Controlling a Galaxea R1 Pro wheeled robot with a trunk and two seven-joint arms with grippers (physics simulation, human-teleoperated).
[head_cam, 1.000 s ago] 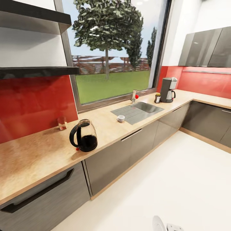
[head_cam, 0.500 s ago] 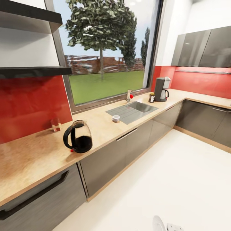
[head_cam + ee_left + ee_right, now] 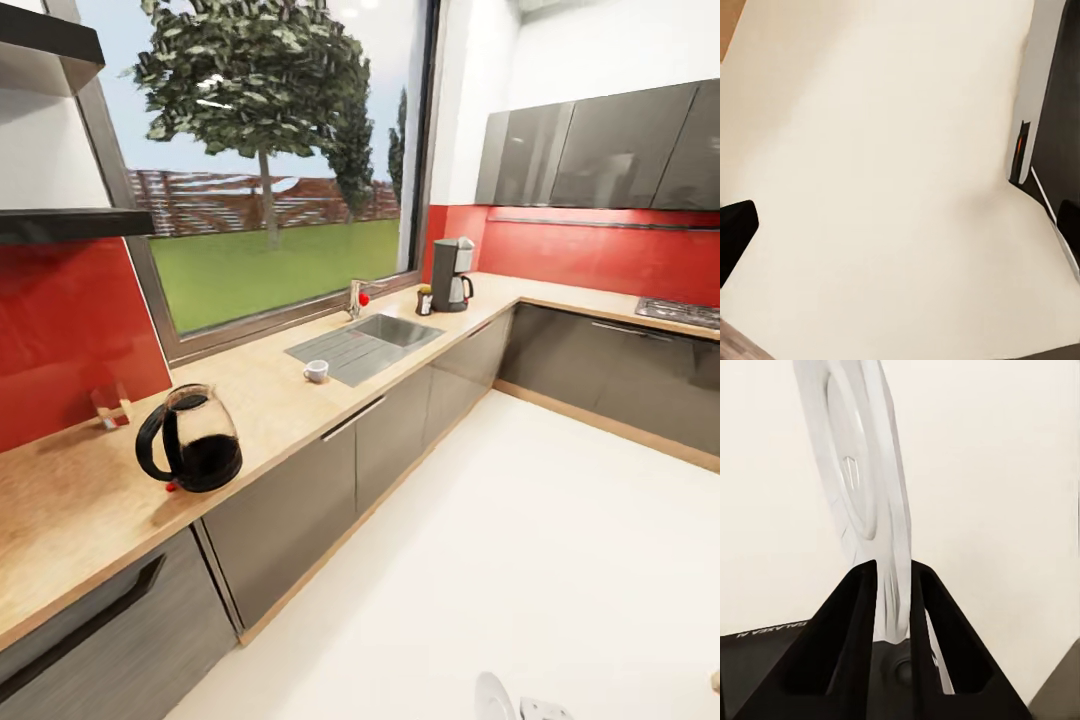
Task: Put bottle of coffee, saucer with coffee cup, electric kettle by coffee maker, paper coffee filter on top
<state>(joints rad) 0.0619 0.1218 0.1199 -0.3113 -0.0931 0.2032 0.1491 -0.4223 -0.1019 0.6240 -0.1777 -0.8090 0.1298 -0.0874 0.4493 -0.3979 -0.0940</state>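
Observation:
My right gripper (image 3: pixel 894 577) is shut on the rim of the white saucer (image 3: pixel 855 472), held on edge above the pale floor; the saucer's edge (image 3: pixel 493 697) peeks in low in the head view. The left gripper (image 3: pixel 900 225) is open over bare floor. On the long wood countertop (image 3: pixel 270 400) the glass electric kettle (image 3: pixel 190 440) stands nearest me. The white coffee cup (image 3: pixel 316 371) sits beside the sink. Far along, the coffee maker (image 3: pixel 451 274) stands in the corner with the bottle of coffee (image 3: pixel 424 299) just beside it. The black kitchen shelf (image 3: pixel 70 222) hangs at left. The paper coffee filter is out of view.
A steel sink (image 3: pixel 365 345) with a tap is set into the counter under the window. A small glass (image 3: pixel 112 405) stands by the red backsplash. Grey wall cabinets (image 3: pixel 600 150) and a hob (image 3: pixel 680 312) line the right-hand run. Open floor (image 3: pixel 520 520) lies ahead.
The whole head view has slid leftward as the camera turned right, bringing the right-hand counter and hob into view. The saucer stays in my right gripper.

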